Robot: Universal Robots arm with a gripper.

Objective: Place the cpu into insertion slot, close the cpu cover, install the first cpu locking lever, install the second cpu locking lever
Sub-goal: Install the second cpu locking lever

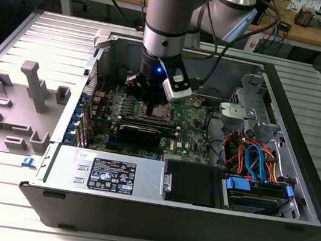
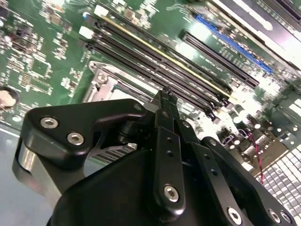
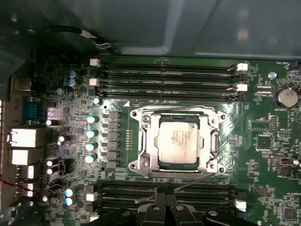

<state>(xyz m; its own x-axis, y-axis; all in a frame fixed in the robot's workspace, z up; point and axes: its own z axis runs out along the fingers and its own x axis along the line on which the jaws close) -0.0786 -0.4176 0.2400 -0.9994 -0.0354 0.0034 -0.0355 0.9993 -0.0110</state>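
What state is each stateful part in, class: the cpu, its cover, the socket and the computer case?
cpu: seated flat in the insertion slot.
insertion slot: occupied, metal rim showing around the chip.
cpu cover: closed, lying flat around the cpu.
gripper: just above the board beside the socket, holding nothing that I can see.
computer case: open, side panel off.

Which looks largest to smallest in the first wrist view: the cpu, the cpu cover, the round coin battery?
1. cpu cover
2. cpu, inside the cover's opening
3. round coin battery

All lie on the board, so nearness matters little.

In the second wrist view, the claw (image 2: pixel 165 94) body hides most of the insertion slot (image 2: pixel 106 84).
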